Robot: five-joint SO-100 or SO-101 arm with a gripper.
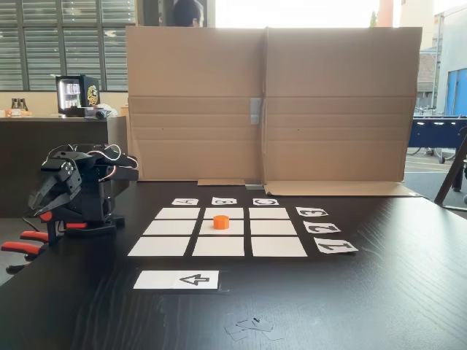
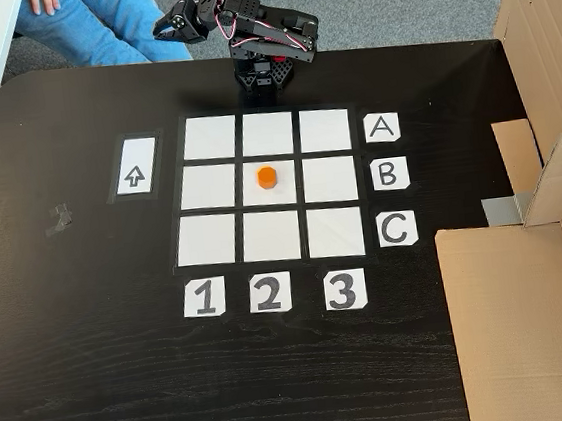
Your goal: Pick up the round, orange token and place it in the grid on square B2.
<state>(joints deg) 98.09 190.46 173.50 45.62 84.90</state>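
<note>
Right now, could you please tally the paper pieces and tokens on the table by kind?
White grid cells: 9
Letter cards: 3
Number cards: 3
Arrow strip: 1
Orange token: 1
Total: 17

In both fixed views the token sits on square B2, the centre cell of the grid, which lies on the surface. In a fixed view from above, the letter cards run down the right of the grid, the number cards lie below it, and the arrow strip lies to its left. The arm stands at the upper edge of the frame, above the grid's top row, folded, its pincer at the upper left. A cardboard screen fills the right side; in a fixed view from the front it stands behind the grid, and the arm sits at the left.
</note>
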